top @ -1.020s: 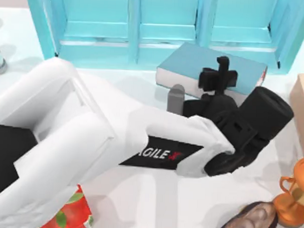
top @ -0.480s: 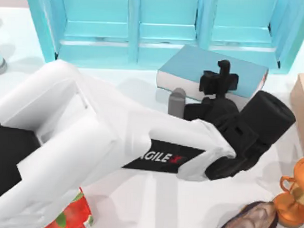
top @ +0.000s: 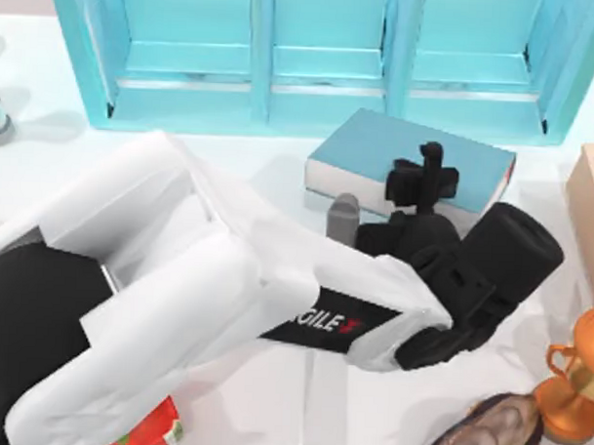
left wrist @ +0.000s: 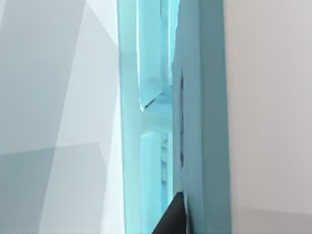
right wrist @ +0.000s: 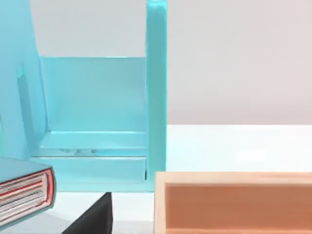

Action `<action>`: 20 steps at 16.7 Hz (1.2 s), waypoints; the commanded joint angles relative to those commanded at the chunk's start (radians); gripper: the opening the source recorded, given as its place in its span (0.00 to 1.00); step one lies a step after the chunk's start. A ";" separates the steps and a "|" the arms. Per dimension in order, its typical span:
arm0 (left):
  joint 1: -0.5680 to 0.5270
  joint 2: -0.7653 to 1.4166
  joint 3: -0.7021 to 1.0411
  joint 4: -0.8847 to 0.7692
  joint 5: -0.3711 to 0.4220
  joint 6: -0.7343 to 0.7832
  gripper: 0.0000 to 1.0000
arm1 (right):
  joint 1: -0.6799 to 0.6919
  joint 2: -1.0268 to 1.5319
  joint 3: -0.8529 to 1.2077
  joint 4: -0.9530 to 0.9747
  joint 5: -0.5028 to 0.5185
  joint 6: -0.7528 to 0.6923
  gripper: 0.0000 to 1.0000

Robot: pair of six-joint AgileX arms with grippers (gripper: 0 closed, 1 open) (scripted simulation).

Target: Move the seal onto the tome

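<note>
Seal (top: 343,216): tentatively identified as the small grey, round-topped upright piece standing on the bench (top: 368,411), just beside the near page edge of the tome (top: 368,142) and partly hidden by the left arm; the identification is not certain, as the piece is shaded. Tome: held by the left claw in front of the light-blue shelf cabinet (top: 322,57), cover up, with most of its left part bare. Left claw (top: 422,178): gripping the tome, pointing forward towards the shelf cabinet. Step in hand, as judged: the seal is not yet set on the cover, so the pick-up or the transfer is still to be completed. Next move, as judged: if the seal is indeed the grey piece, the claw must let go of the tome, be brought across to it, closed around its sides, raised clear of the tome's thickness and set down upright on bare cover, well inside the edges.
</note>
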 joint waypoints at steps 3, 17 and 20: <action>0.000 0.000 0.000 0.000 0.000 0.000 0.08 | 0.000 0.000 0.000 0.000 0.000 0.000 1.00; 0.000 0.000 0.000 0.000 0.000 0.000 1.00 | 0.000 0.000 0.000 0.000 0.000 0.000 1.00; 0.000 0.000 0.000 0.000 0.000 0.000 1.00 | 0.000 0.000 0.000 0.000 0.000 0.000 1.00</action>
